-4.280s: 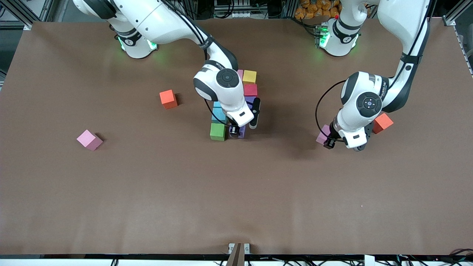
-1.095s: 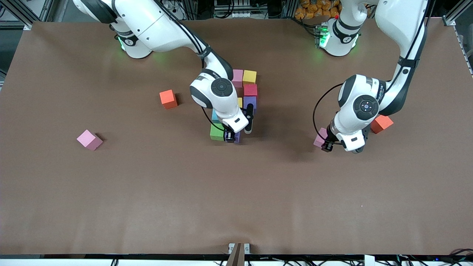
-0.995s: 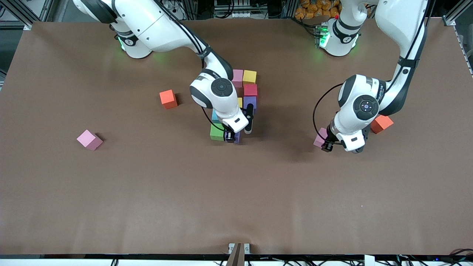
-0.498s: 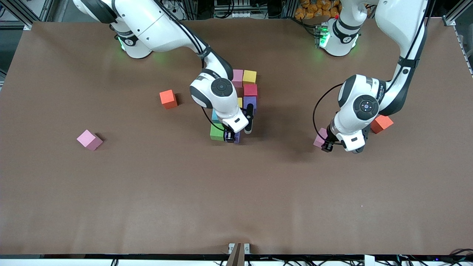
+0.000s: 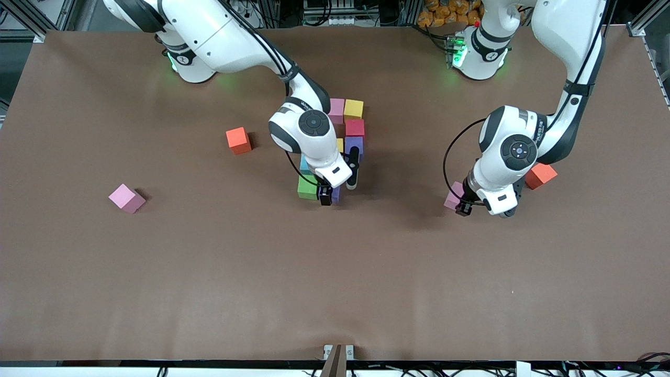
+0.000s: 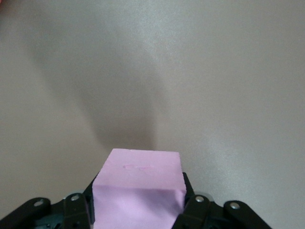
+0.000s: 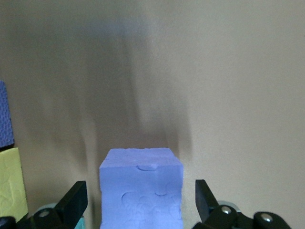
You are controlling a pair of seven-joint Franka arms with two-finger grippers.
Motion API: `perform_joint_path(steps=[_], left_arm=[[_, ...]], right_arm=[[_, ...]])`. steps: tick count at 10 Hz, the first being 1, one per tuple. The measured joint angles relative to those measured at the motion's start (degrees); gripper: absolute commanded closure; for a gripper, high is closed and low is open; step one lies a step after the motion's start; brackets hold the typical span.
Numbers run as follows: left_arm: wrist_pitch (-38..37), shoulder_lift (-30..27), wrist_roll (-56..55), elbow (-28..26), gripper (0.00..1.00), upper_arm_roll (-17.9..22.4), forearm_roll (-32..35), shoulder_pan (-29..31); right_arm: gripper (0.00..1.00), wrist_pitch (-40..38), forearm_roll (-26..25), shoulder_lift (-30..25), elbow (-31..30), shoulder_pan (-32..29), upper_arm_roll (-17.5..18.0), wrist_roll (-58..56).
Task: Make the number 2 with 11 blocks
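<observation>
Centrally, toward the tabletop's [image 5: 157,288] base edge, the right gripper [image 7: 138,205] stands with its fingers [image 7: 71,202] spread wide, on either side of the small matte purple foam cube [image 7: 141,188] resting just beside the green foam cube [image 5: 307,187] in the cluster of coloured foam blocks [image 5: 354,127]; nearer the left arm's end, the left gripper [image 6: 138,210] is clamped on a pink foam cube [image 6: 139,188] low over the surface, close to an orange foam cube [image 5: 540,175]. Another pink foam cube [image 5: 126,198] lies alone toward the right arm's end.

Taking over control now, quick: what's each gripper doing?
Left gripper: shut on a pink block, low over the table.
Right gripper: open, fingers apart on either side of the purple block beside the green block.
</observation>
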Motion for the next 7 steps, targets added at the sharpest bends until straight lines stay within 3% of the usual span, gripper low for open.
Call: perform_joint_path(steps=[7], left_arm=[[0.01, 4.27, -9.61, 7.35, 1.00, -0.43, -1.83, -5.26]], right_arm=[[0.00, -6.75, 0.32, -7.40, -1.52, -0.84, 0.16, 0.13]])
